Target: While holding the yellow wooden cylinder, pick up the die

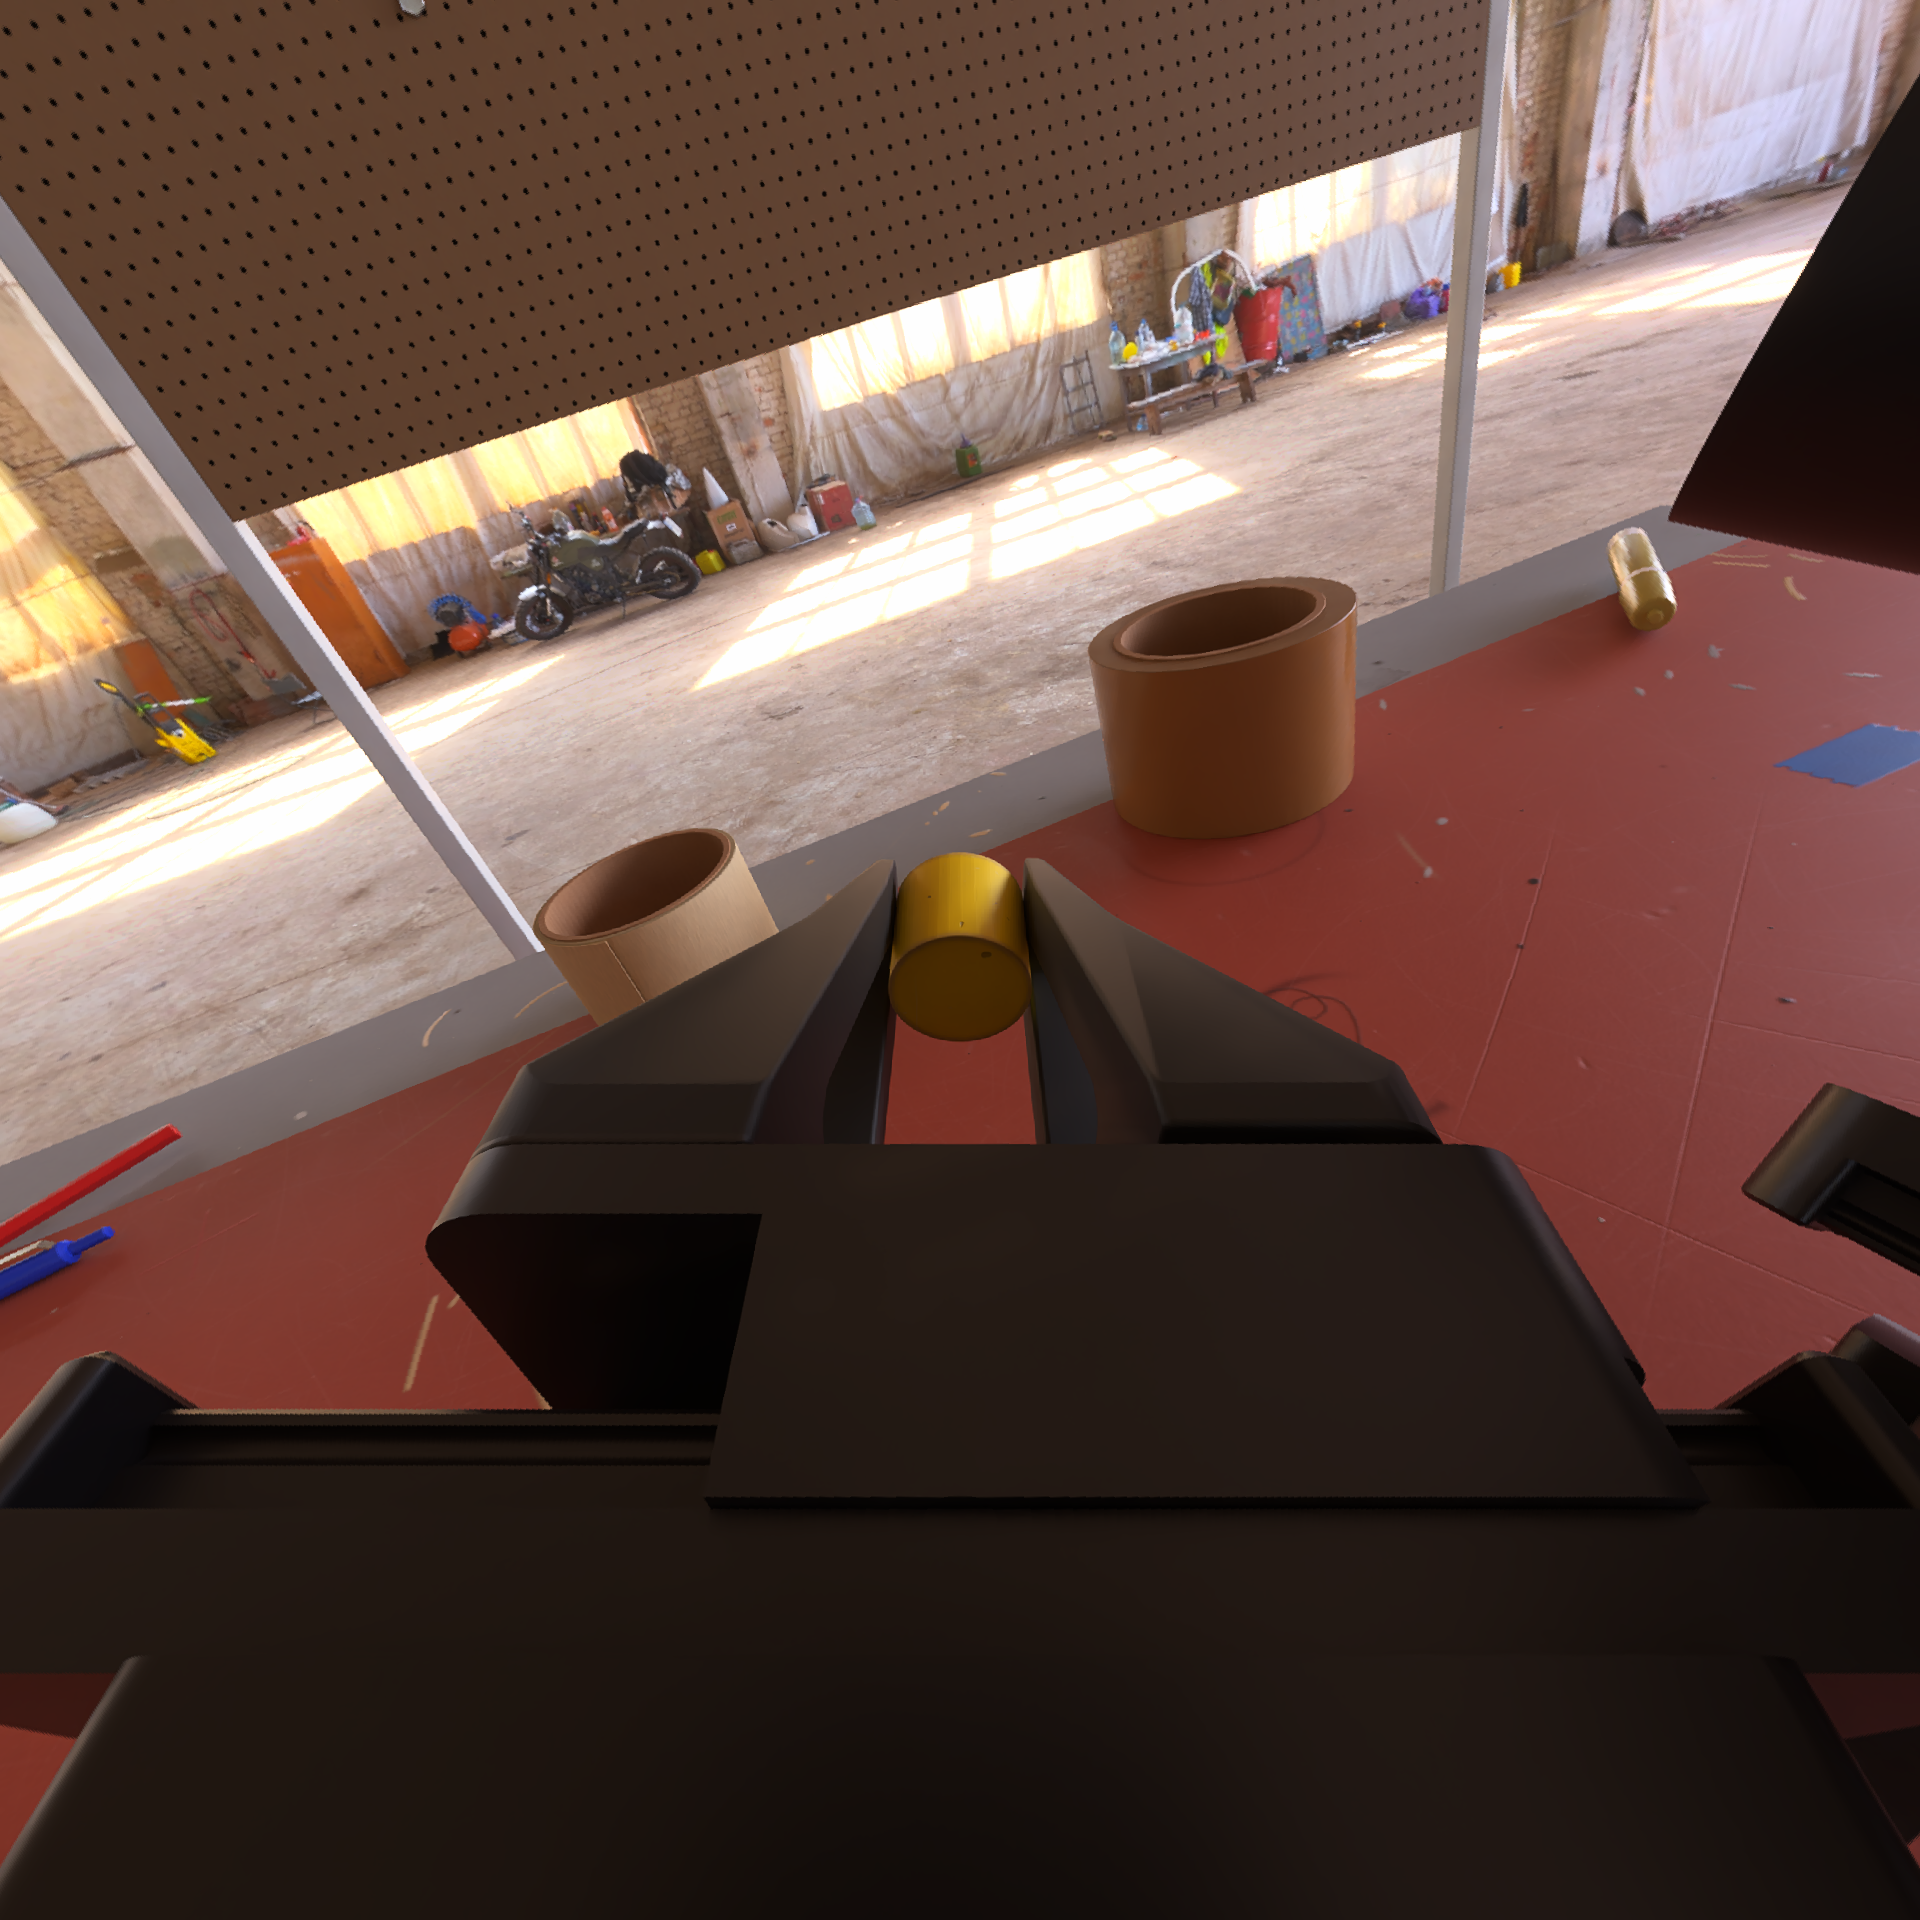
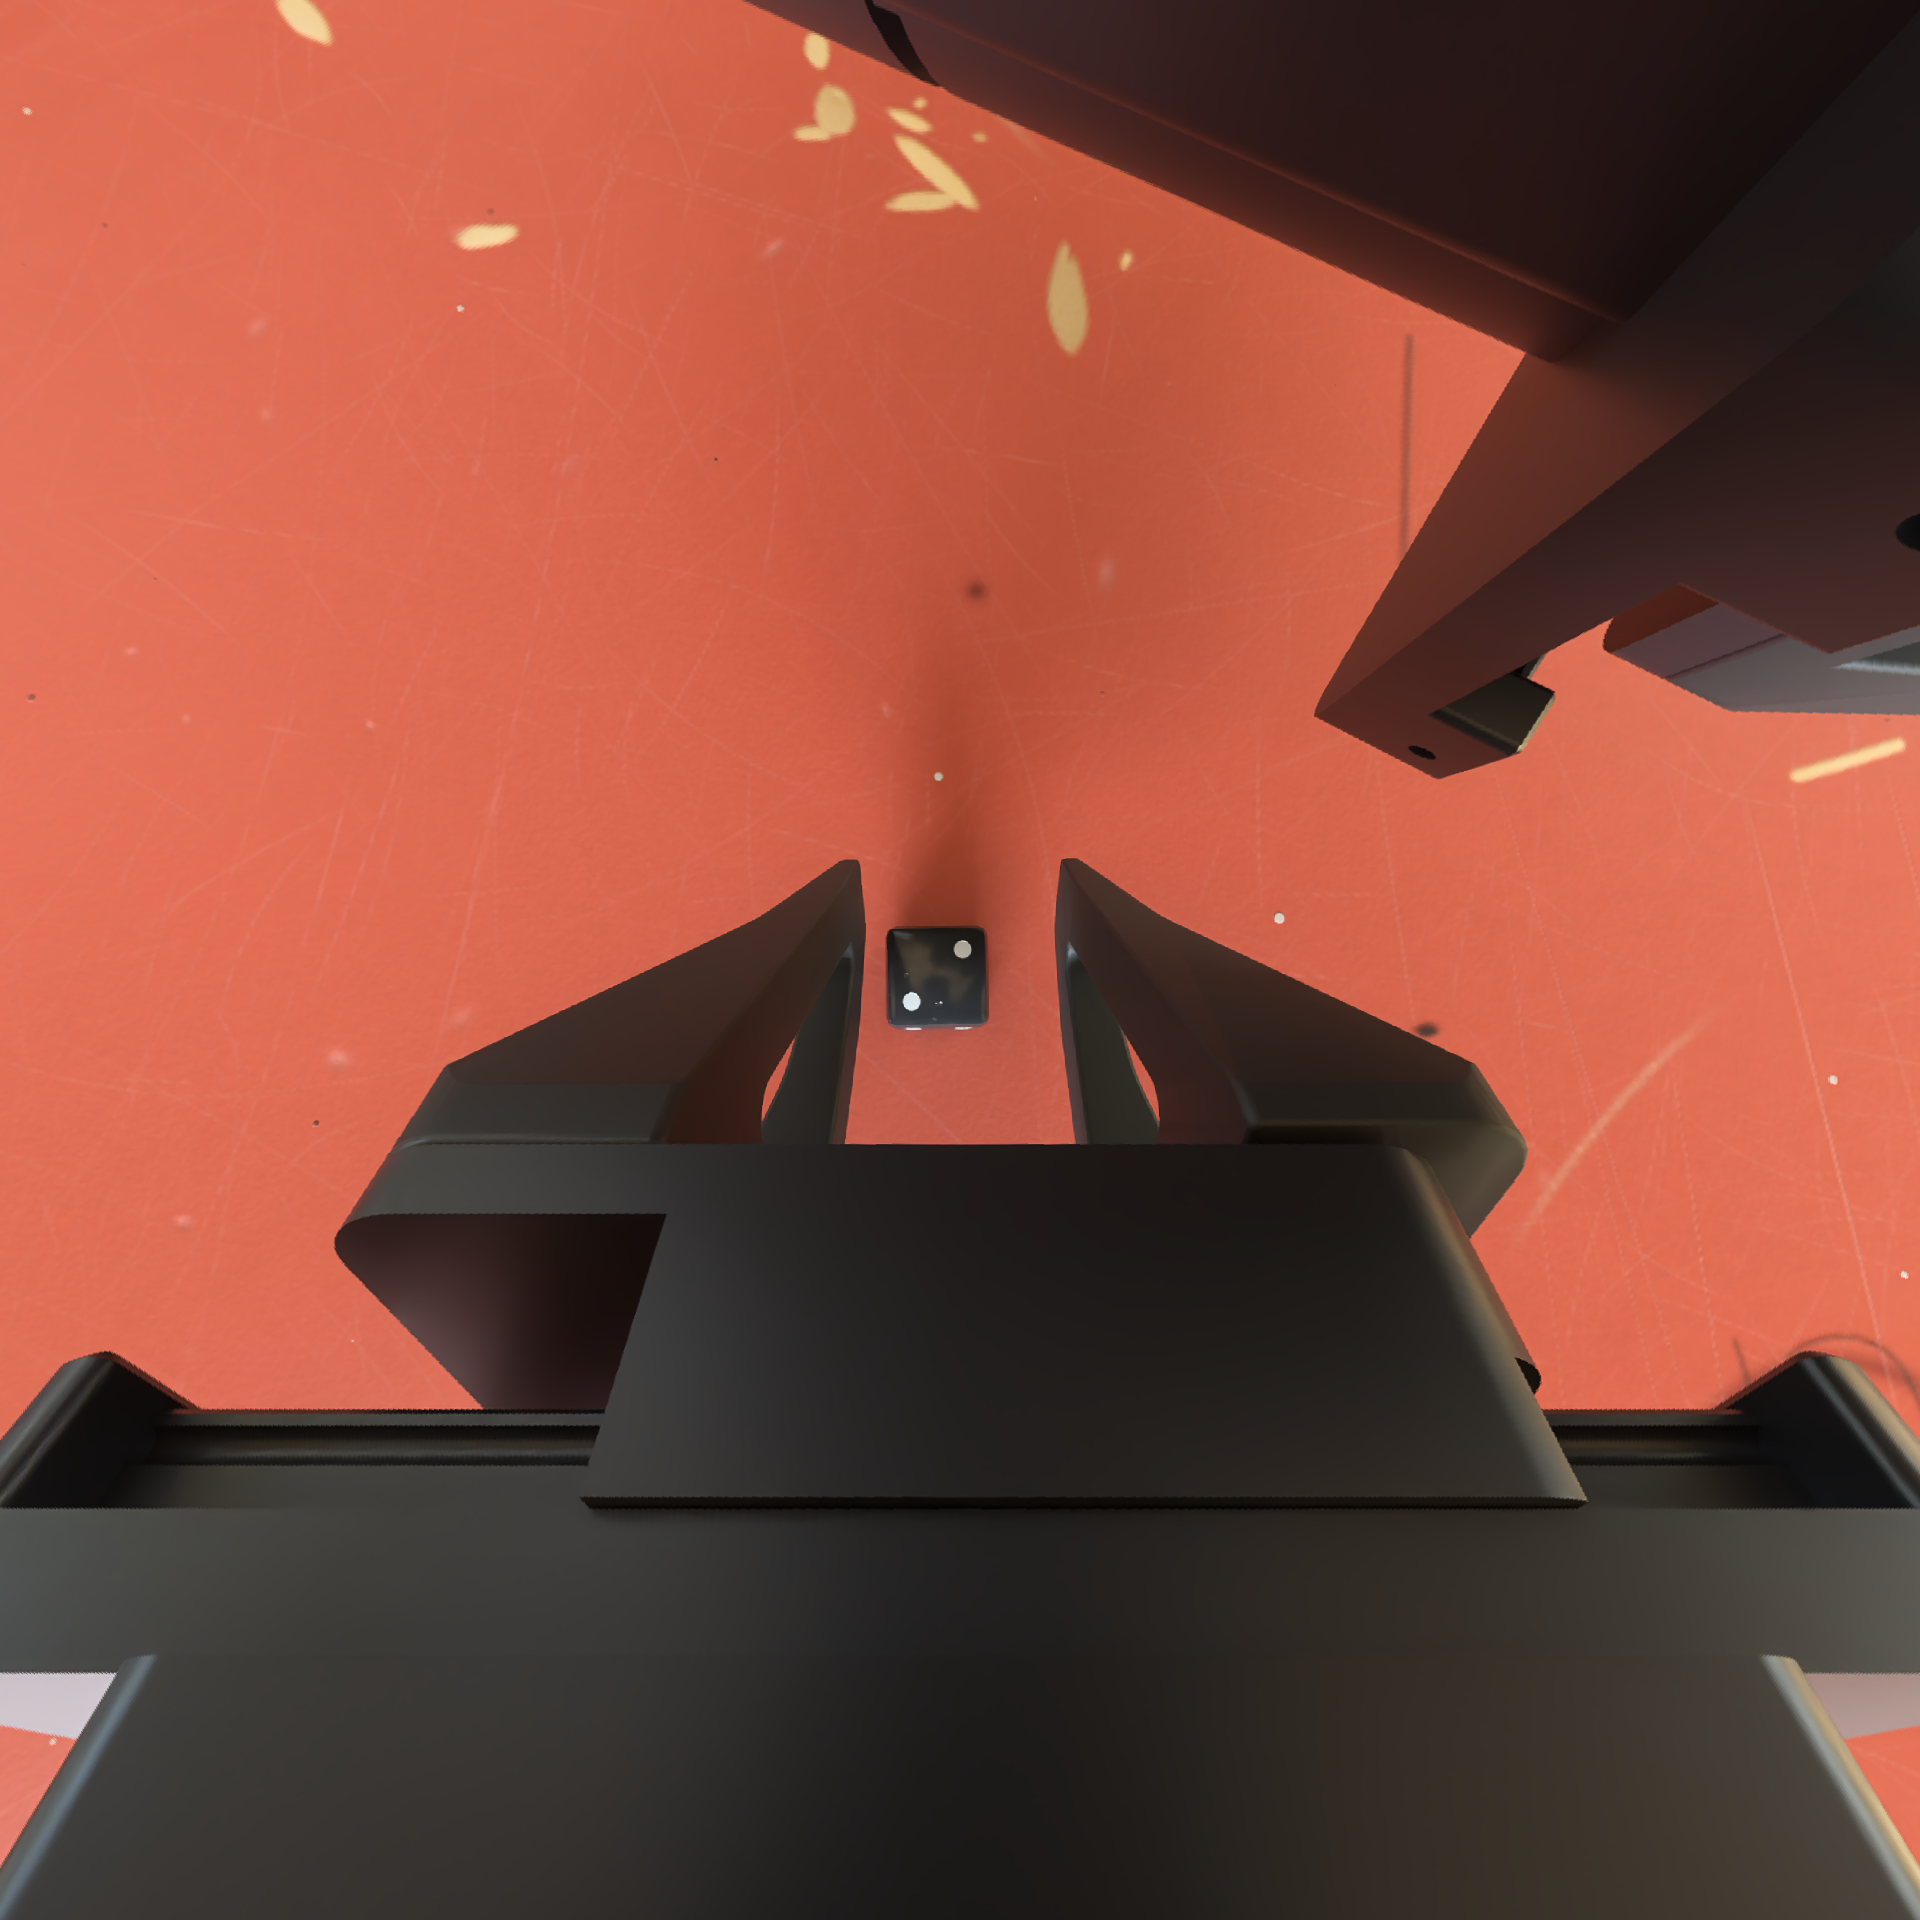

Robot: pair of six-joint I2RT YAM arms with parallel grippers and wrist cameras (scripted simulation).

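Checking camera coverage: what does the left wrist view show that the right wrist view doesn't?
Left wrist only: the left gripper shut on the yellow wooden cylinder, a brown tape roll, a tan cardboard tube, a brown pegboard. Right wrist only: the small black die with white pips lying between the open fingers of the right gripper. Both: the red scuffed tabletop.
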